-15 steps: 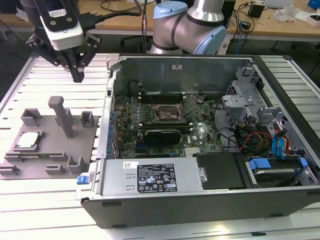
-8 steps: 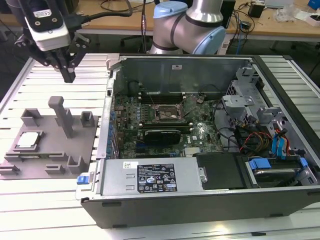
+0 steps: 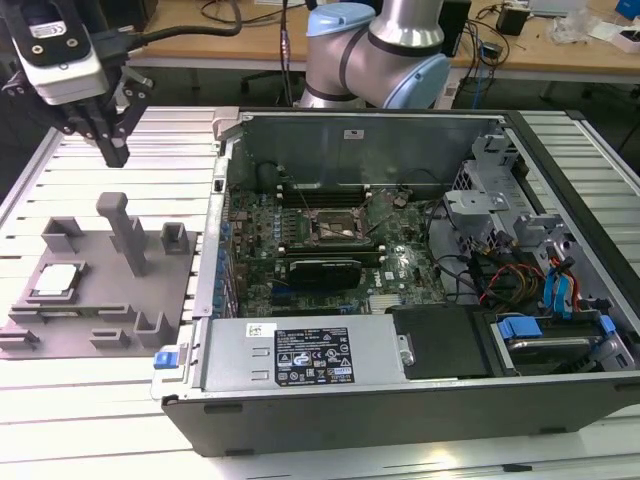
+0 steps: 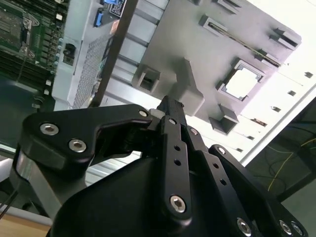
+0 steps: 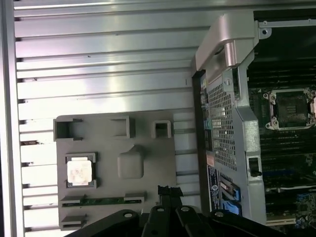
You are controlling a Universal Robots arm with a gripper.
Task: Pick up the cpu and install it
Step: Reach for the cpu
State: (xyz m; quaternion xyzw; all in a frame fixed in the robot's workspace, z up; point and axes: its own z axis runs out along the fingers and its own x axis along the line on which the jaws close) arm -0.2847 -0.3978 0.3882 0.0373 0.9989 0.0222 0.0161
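Note:
The cpu (image 3: 57,280) is a small square chip with a silvery-white top. It lies flat in a square recess of the grey holder plate (image 3: 95,300), on the exterior view's left. Both wrist views show the cpu (image 4: 245,82) (image 5: 80,171) in its recess. My gripper (image 3: 113,150) hangs well above the holder's far side, apart from the cpu, fingers together with nothing between them. The fingertips (image 4: 170,106) (image 5: 169,190) point down toward the holder's tall post (image 3: 128,232). The motherboard socket (image 3: 335,228) sits open inside the computer case (image 3: 400,400).
The holder plate carries a tall upright post, several small blocks and slots. It rests on a ribbed aluminium table (image 3: 80,420). The open case has raised walls, a power supply (image 3: 310,355), drive cages and cables (image 3: 520,270). Desks stand behind.

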